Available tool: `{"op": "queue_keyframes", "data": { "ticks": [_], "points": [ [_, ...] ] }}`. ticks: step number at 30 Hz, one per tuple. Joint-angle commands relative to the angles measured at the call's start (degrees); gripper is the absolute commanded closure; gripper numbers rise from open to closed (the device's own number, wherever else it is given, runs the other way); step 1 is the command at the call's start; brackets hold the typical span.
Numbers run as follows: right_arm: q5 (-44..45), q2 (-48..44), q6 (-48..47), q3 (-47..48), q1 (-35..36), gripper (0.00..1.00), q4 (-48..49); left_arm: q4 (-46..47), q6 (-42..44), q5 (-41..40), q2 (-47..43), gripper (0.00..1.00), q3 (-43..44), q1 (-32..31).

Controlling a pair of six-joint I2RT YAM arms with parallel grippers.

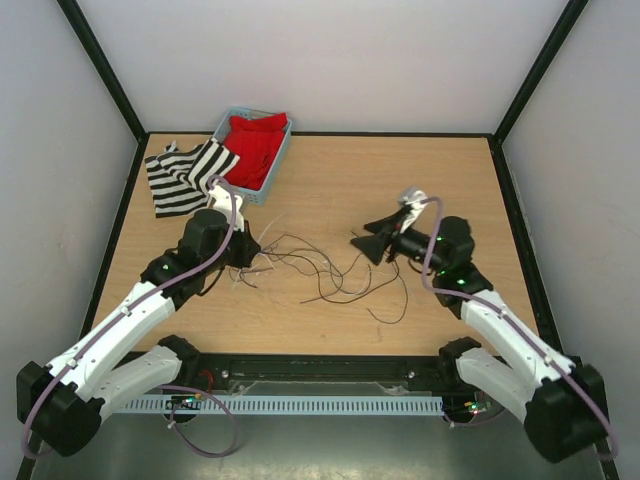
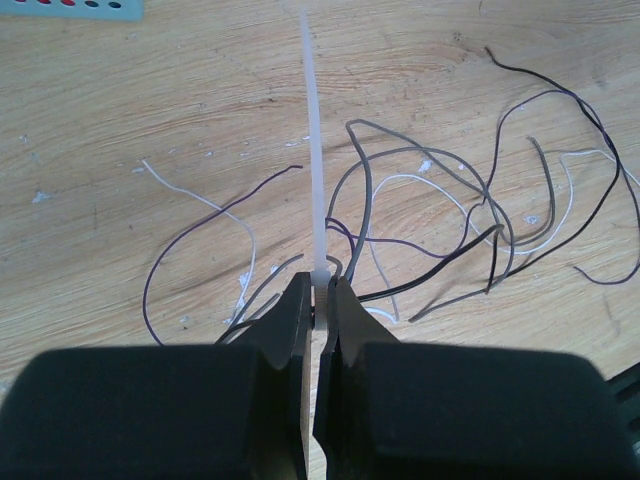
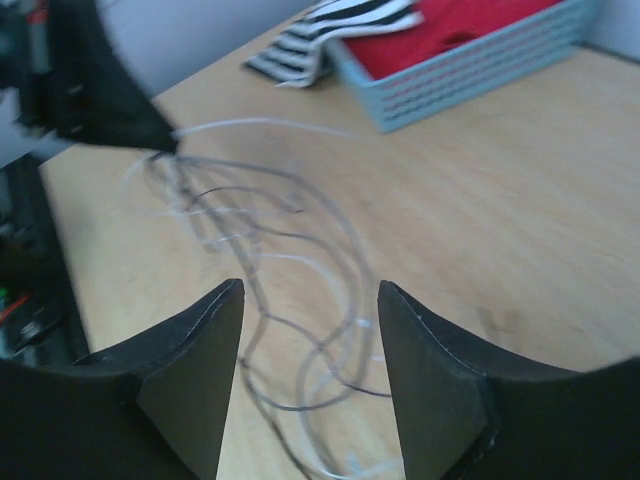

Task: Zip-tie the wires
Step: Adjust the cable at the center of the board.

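Jaws: left gripper [image 2: 320, 287] pinched shut on zip tie [image 2: 313, 150] right where wires [image 2: 450, 220] bunch, guessing to anchor the loop | right gripper [image 3: 310, 290] wide open, empty, wires just ahead

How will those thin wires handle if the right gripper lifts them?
Probably floppy: the wires lie in loose curls, so they'd droop. Likely very light: each strand is thin. Single strands might slip out of the open right gripper.

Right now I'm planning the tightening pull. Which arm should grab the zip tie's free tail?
Right, probably. The right gripper is open, empty and faces the tie across the wires. The left gripper is shut on the tie's base, so it is busy anchoring it.
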Motion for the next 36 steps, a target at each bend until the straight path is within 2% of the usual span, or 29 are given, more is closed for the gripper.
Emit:
{"op": "queue_keyframes", "data": {
  "ticks": [1,6,13,19,30,36],
  "points": [
    [-3.83,5.84,1.27,2.1,10.32,0.35,10.47,0.61,-0.02,1.07,-0.21,1.0,1.7,0.4],
    [1.47,14.43,0.6,4.41,21.49,0.35,13.57,0.59,-0.62,1.83,0.26,1.0,1.79,0.36],
    [5.07,25.56,0.19,9.12,29.34,0.35,15.78,0.77,-1.13,2.62,0.7,1.0,1.88,0.41],
    [6.76,31.94,-1.79,11.88,30.71,0.34,16.46,0.86,-2.06,3.54,0.62,1.0,1.95,0.32],
    [4.69,41.59,-2.29,16.16,32.29,0.37,20.24,0.94,-2.86,4.56,0.68,1.0,2.59,0.31],
    [5.47,44.94,-2.05,17.77,32.7,0.43,21.28,1.04,-3.07,4.82,1.0,1.0,2.71,0.34]
  ]
}}
